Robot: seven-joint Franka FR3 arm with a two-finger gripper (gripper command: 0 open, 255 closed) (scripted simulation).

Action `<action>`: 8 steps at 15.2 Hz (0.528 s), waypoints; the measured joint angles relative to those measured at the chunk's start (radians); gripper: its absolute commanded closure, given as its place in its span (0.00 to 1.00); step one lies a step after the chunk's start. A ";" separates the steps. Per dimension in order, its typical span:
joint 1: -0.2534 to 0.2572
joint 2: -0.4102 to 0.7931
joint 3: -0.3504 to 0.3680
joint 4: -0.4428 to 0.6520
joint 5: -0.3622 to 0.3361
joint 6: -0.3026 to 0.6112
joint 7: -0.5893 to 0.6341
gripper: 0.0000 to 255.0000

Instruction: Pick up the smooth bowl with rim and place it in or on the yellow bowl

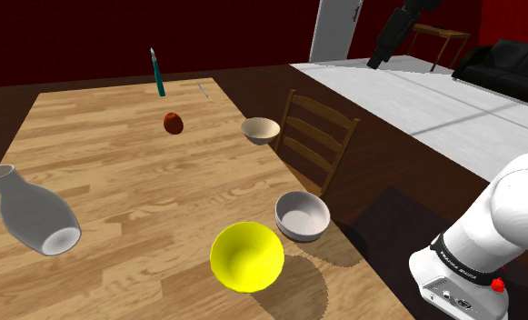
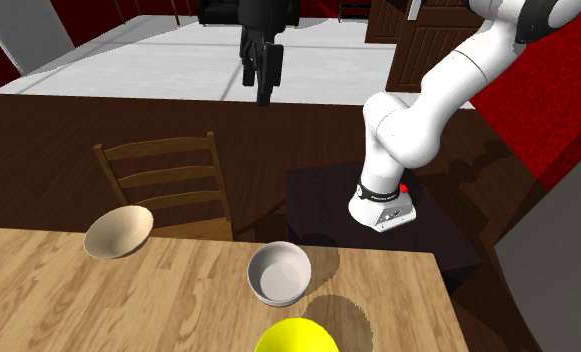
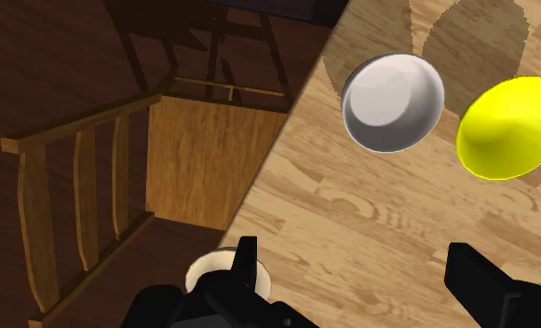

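Two pale bowls: the open, empty black hand could mistake shallow beige bowl for rimmed grey-white bowl.

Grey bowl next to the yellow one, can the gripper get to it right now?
Probably yes: the gripper hangs open high above the table, nothing lies over the grey bowl, though the yellow bowl sits close beside it.
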 measured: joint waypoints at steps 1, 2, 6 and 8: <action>0.000 0.000 0.000 0.000 0.000 0.000 0.000 0.00; 0.001 0.001 0.000 -0.013 0.002 0.012 -0.001 0.00; 0.008 0.001 0.008 -0.131 0.024 0.113 0.001 0.00; 0.015 -0.003 0.015 -0.195 0.038 0.164 0.004 0.00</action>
